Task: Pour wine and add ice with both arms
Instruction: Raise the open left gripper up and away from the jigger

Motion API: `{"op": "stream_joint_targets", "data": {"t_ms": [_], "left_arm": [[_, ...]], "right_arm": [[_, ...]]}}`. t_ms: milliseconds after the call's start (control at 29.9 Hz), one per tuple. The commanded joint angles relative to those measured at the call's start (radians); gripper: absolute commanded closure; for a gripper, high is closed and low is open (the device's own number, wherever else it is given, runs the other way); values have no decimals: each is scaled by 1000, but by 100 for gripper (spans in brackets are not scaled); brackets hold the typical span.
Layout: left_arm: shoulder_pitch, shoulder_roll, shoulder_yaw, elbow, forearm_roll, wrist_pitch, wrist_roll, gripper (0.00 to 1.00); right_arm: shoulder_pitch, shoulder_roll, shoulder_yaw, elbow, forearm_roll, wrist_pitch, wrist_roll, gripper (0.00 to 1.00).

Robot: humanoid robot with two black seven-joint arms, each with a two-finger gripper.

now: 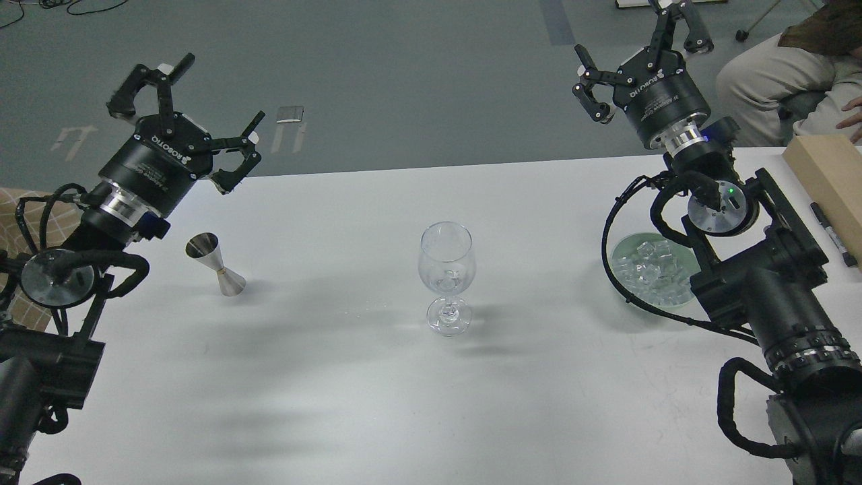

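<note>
The jigger (216, 264), probably holding the wine, stands upright at five o'clock below the spread, empty left gripper (195, 128), nearer than the equally spread, empty right gripper (640, 67).

Hidden and cropped parts, head view

The right arm (754, 283) covers the 3 o'clock rim of the ice (650, 266) bowl (623, 259); the wooden block (825, 178), seated person (788, 74) and both arms run off frame; any wine in the jigger (215, 264) is unreadable.

Both grippers, left gripper (182, 128) and right gripper (640, 60), raised, agape
</note>
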Motion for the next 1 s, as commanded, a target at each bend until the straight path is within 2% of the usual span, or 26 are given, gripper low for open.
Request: {"op": "stream_joint_targets", "data": {"t_ms": [0,201,368,435,501,635,970], "left_arm": [[-46,-4,55,83,3,0,-1,2],[-138,-42,73,225,54,0,-13,2],[-144,-45,73,239,92,0,-42,2],[-146,-47,66,239,120,0,-79,2],[-146,-47,58,239,149,0,-137,2],[-150,-44,59,237,152,0,-192,2],[-137,-31,53,182,293,0,-200,2]], "right_arm": [[-1,0,0,0,0,2,0,0],[-1,0,0,-2,0,2,0,0],[2,0,2,-2,0,2,0,0],[3,0,2,-2,0,2,0,0],[5,0,2,-2,0,2,0,0],[3,0,0,-2,0,1,0,0],[5,0,0,-2,0,0,0,0]]}}
